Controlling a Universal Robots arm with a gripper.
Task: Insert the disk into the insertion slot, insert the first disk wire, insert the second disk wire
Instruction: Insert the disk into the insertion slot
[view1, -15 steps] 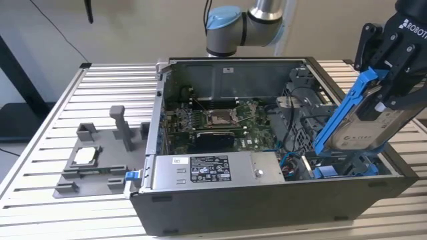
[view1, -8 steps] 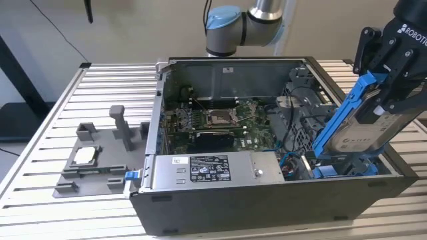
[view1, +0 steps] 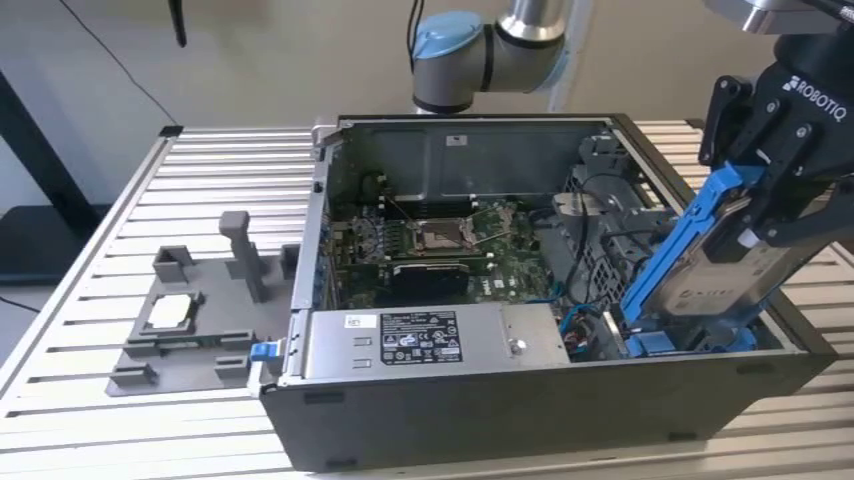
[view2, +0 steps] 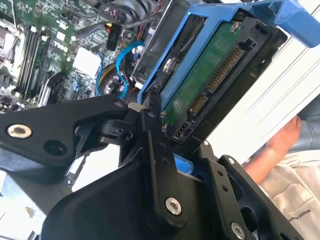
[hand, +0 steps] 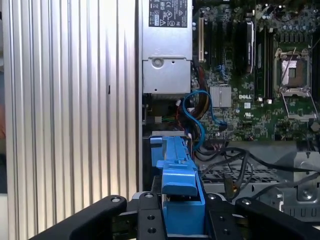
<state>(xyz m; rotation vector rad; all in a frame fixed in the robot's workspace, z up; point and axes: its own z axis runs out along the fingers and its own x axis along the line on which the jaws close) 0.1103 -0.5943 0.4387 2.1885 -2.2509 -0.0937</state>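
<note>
The disk (view1: 727, 275), clipped in its blue carrier (view1: 667, 255), is held by the gripper (view1: 763, 205) with the jaws closed on it near its upper end. It is tilted steeply over the near corner of the computer case on the exterior view's right. Its lower end is seen at the mouth of the insertion slot (view1: 747, 338), though how far it has entered cannot be told. Given that tilt, a jam is judged the main risk: if the carrier is pushed while out of line with the bay, its lower corner could be caught on the cage wall and the disk twisted in the jaws. The blue cables (hand: 197, 112) are looped just beside the bay and could be pinched or dragged under the carrier. The power-supply box (view1: 400, 340) lies along the case front, and the motherboard (view1: 427, 240) further in, well apart from the disk. A person's hand (view2: 272, 150) is seen by the worktop (view1: 214, 170) edge, and contact could result from an outward swing.
</note>
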